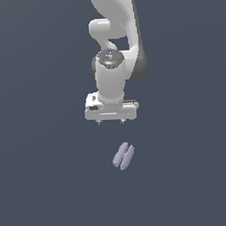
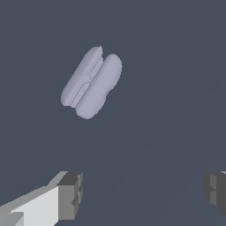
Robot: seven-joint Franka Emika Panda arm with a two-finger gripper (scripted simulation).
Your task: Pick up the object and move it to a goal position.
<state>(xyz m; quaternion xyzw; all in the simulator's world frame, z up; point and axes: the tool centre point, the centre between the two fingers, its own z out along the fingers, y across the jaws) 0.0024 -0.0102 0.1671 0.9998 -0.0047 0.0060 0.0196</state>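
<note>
The object [image 1: 123,156] is a small pale lavender-grey thing of two elongated rounded lobes side by side, lying on the dark grey surface below the arm in the exterior view. It also shows in the wrist view [image 2: 92,82], set at a slant. My gripper [image 1: 110,122] hangs above it, apart from it, with only short finger stubs showing under the white hand. In the wrist view the gripper [image 2: 143,194] is open and empty, with its two dark fingertips [image 2: 70,194] wide apart, and the object lies ahead of the gap, not between them.
The white arm [image 1: 113,35] rises behind the hand in the exterior view. The dark grey surface [image 1: 47,174] spreads all around the object.
</note>
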